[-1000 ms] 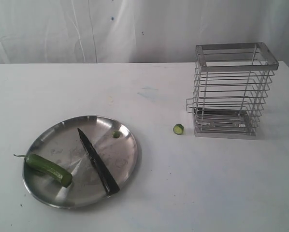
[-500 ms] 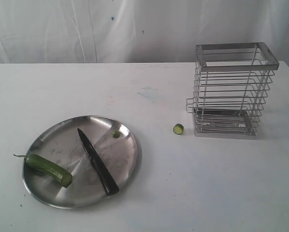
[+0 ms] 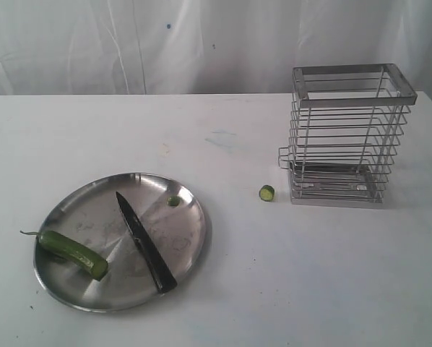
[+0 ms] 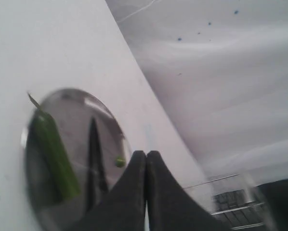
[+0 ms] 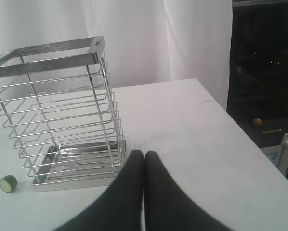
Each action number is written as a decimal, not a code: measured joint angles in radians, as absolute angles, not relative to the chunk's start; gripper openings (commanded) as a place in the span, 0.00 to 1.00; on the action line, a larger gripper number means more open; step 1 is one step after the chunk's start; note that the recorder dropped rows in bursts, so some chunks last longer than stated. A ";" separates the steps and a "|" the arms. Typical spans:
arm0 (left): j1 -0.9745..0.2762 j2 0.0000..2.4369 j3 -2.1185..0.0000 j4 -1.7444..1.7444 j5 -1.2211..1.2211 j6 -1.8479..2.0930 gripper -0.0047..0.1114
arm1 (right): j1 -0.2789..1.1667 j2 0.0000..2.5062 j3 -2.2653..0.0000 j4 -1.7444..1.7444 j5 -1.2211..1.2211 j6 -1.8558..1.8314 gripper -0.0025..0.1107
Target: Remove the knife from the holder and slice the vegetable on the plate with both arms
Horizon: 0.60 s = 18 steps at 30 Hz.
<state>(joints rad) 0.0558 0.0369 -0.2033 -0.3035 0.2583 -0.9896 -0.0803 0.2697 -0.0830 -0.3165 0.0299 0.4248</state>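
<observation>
The knife (image 3: pixel 145 242) lies on the plate (image 3: pixel 180 236), blade tip away from the vegetable (image 3: pixel 73 254) beside it, nearer the left gripper (image 4: pixel 145 156) than the right gripper (image 5: pixel 144 156), both with jaws together and empty.

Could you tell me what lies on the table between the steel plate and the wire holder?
In the exterior view, one small round green slice lies on the white table between the plate and the holder, close to the holder; otherwise that stretch is bare.
</observation>
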 measured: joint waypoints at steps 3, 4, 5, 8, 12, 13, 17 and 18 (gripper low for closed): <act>0.056 0.037 -0.203 -0.123 0.283 -0.656 0.04 | -0.080 0.251 -0.079 -0.314 0.028 0.425 0.02; 0.056 0.037 -0.203 -0.098 0.284 -0.585 0.04 | -0.080 0.228 -0.070 -0.312 0.023 0.425 0.02; 0.056 0.037 -0.203 -0.075 0.286 -0.496 0.04 | -0.080 0.158 -0.044 -0.301 0.006 0.425 0.02; 0.056 0.037 -0.203 -0.059 0.288 -0.363 0.04 | -0.080 0.024 -0.008 -0.202 0.100 0.425 0.02; 0.056 0.037 -0.203 -0.053 0.288 -0.326 0.04 | -0.080 0.007 -0.003 -0.092 0.238 0.338 0.02; 0.056 0.037 -0.203 -0.053 0.288 -0.323 0.04 | -0.080 0.007 -0.003 -0.088 0.247 0.289 0.02; 0.056 0.037 -0.203 -0.053 0.288 -0.321 0.04 | -0.080 0.007 -0.003 -0.031 0.288 0.151 0.02; 0.056 0.037 -0.203 -0.053 0.288 -0.321 0.04 | -0.080 0.007 -0.003 -0.024 0.291 0.140 0.02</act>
<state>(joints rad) 0.0558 0.0369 -0.2033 -0.0529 0.2884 -0.3207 -0.0803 0.0066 -0.0026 -0.0238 0.2909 0.1400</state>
